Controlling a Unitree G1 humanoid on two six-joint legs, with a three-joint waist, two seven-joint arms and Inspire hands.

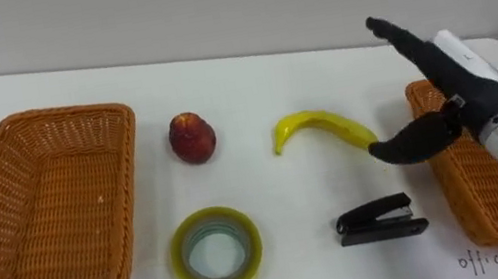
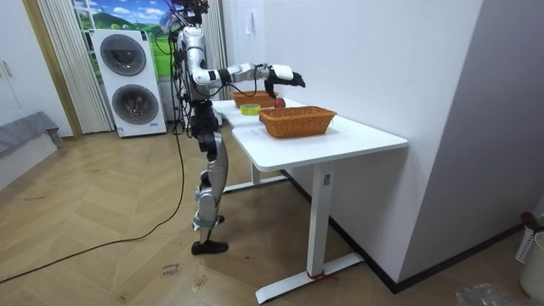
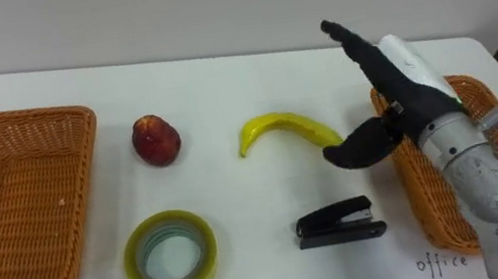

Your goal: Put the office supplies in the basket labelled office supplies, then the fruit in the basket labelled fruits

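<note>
I've got the right hand (image 3: 401,89) hanging over the white table (image 3: 218,74), fingers stretched out straight toward the far edge. The thumb sticks out to the left, its tip just beside the right end of the banana (image 3: 279,127). The forearm covers part of the right wicker basket (image 3: 416,195). A black stapler (image 3: 339,223) lies nearer me than the banana, with the yellow tape roll (image 3: 170,257) off to its left. The red peach (image 3: 156,140) sits behind the tape, near the left wicker basket (image 3: 17,117).
</note>
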